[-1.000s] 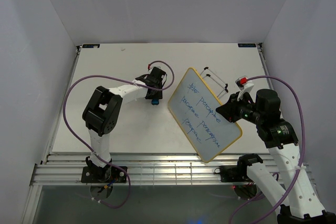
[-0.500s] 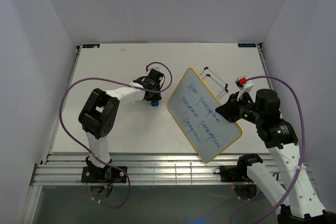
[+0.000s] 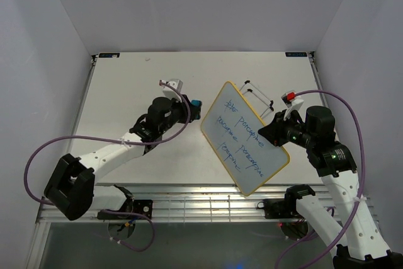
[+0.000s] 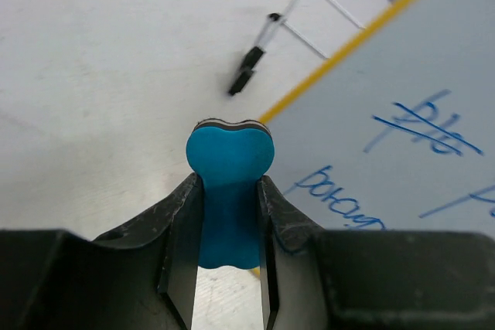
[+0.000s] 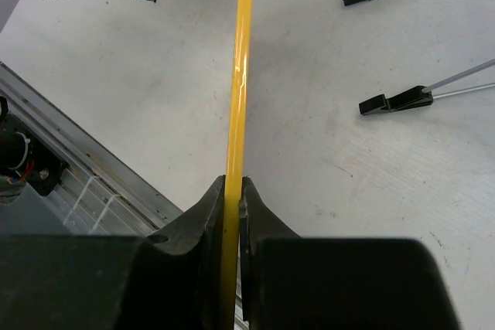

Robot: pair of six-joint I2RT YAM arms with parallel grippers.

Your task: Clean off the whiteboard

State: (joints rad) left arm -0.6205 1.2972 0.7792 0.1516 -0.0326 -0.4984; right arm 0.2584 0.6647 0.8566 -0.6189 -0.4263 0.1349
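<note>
Yellow-framed whiteboard [image 3: 245, 137] — long axis diagonal.

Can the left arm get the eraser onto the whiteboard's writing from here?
Probably yes: the left pincer grips the eraser close beside the whiteboard edge, nothing lies between them, and the right pincer holds it.

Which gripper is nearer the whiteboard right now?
Right. The right gripper is shut on the whiteboard, clamping its yellow frame at the right edge. The left gripper holds the blue eraser just off the left edge.
</note>
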